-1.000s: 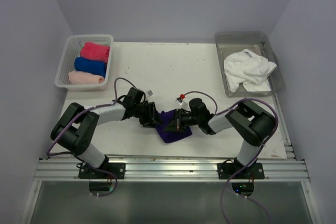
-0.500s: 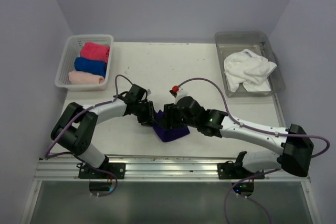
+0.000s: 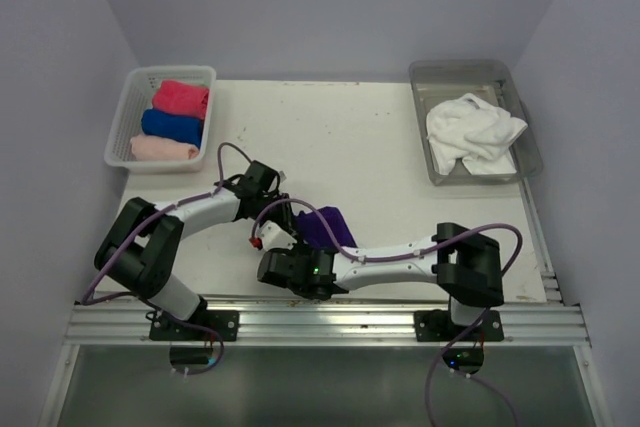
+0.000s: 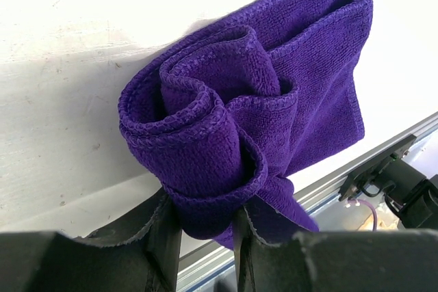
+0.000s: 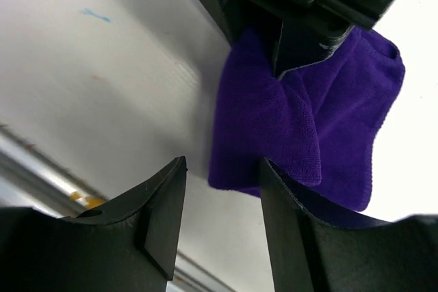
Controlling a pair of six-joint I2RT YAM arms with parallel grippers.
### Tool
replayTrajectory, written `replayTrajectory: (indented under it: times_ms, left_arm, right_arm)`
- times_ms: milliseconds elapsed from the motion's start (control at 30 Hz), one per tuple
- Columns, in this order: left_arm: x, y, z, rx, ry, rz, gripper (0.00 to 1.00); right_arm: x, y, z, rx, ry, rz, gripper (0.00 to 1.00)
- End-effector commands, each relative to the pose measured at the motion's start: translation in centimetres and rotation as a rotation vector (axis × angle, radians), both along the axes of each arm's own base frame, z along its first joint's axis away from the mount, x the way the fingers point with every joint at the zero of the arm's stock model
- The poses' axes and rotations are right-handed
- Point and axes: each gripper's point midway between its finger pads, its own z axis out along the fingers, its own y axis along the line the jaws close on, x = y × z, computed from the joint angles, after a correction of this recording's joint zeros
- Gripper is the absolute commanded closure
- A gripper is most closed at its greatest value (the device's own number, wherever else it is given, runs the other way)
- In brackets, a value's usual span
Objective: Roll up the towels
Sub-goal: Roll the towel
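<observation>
A purple towel [image 3: 328, 226] lies on the white table near the front middle, partly rolled at one end. My left gripper [image 3: 284, 215] is shut on that rolled end; in the left wrist view the roll [image 4: 205, 135] sits between my left gripper's [image 4: 205, 222] fingers, with the rest of the towel spread flat beyond. My right gripper [image 3: 281, 247] is open and empty, low by the front edge, just short of the towel's near edge. In the right wrist view my right gripper [image 5: 220, 181] has its jaws apart, facing the towel [image 5: 301, 121].
A white basket [image 3: 128, 112] at the back left holds three rolled towels: red [image 3: 181, 97], blue [image 3: 172, 125] and pale pink [image 3: 164, 148]. A clear bin [image 3: 522, 112] at the back right holds crumpled white towels [image 3: 472, 131]. A metal rail [image 3: 330, 322] runs along the front edge.
My right arm has turned its gripper about a quarter turn, almost in place, front-left of the towel. The left gripper stays shut on the towel, which has shifted slightly back.
</observation>
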Motion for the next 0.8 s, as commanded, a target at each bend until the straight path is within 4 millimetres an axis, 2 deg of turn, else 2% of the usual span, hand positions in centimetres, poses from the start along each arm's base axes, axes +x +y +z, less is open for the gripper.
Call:
replayTrajectory:
  times_ms: [0, 33, 233, 300, 400, 433, 467, 500, 533, 567, 600, 633, 667, 700, 733, 767]
  left_arm:
    - [0.0, 0.7, 0.3, 0.041, -0.018, -0.001, 0.66]
    - [0.0, 0.7, 0.3, 0.041, -0.017, 0.000, 0.66]
    - [0.0, 0.5, 0.6, 0.028, -0.020, 0.000, 0.63]
    - [0.1, 0.4, 1.0, 0.018, -0.031, -0.001, 0.58]
    - [0.4, 0.3, 1.8, 0.009, -0.058, -0.009, 0.51]
    - [0.6, 0.3, 2.1, 0.007, -0.070, -0.012, 0.48]
    - [0.7, 0.5, 2.3, 0.010, -0.082, -0.022, 0.43]
    - [0.9, 0.6, 2.6, 0.010, -0.089, -0.025, 0.41]
    - [1.4, 0.6, 3.1, 0.006, -0.106, -0.024, 0.38]
    - [1.6, 0.6, 3.5, 0.000, -0.120, -0.023, 0.35]
    - [2.1, 0.9, 4.1, -0.007, -0.144, -0.019, 0.26]
    - [2.6, 0.9, 4.8, -0.013, -0.166, -0.019, 0.22]
    - [2.6, 1.0, 5.1, -0.008, -0.170, -0.021, 0.17]
    - [2.9, 1.2, 5.5, 0.001, -0.189, -0.025, 0.13]
    - [3.2, 1.2, 6.0, 0.000, -0.204, -0.022, 0.12]
    - [3.2, 1.2, 6.2, -0.002, -0.209, -0.023, 0.11]
  right_arm:
    - [2.6, -1.4, 0.5, -0.119, -0.140, -0.051, 0.49]
    - [2.6, -1.8, -0.7, -0.156, -0.138, -0.054, 0.48]
    - [2.0, -3.2, -4.6, -0.217, -0.098, -0.071, 0.45]
    - [2.2, -3.8, -5.2, -0.229, -0.103, -0.106, 0.46]
    - [2.2, -4.1, -5.1, -0.204, -0.100, -0.145, 0.57]
    - [1.9, -4.5, -5.4, -0.191, -0.076, -0.142, 0.68]
    - [1.8, -3.6, -4.4, -0.109, -0.056, -0.135, 0.76]
    - [1.7, -3.3, -4.2, -0.070, -0.032, -0.126, 0.83]
    - [1.7, -4.1, -4.8, -0.058, -0.003, -0.124, 0.91]
    - [1.2, -3.0, -4.6, 0.022, 0.052, -0.097, 0.94]
    - [1.2, -2.6, -3.6, 0.089, 0.075, -0.087, 0.96]
    - [1.4, -3.7, -4.2, 0.106, 0.108, -0.096, 0.99]
    - [1.1, -2.8, -3.9, 0.181, 0.155, -0.076, 1.00]
    - [1.1, -2.7, -2.9, 0.239, 0.175, -0.072, 1.00]
    - [1.5, -3.8, -3.5, 0.254, 0.197, -0.094, 1.00]
    - [1.0, -2.8, -3.0, 0.334, 0.263, -0.070, 1.00]
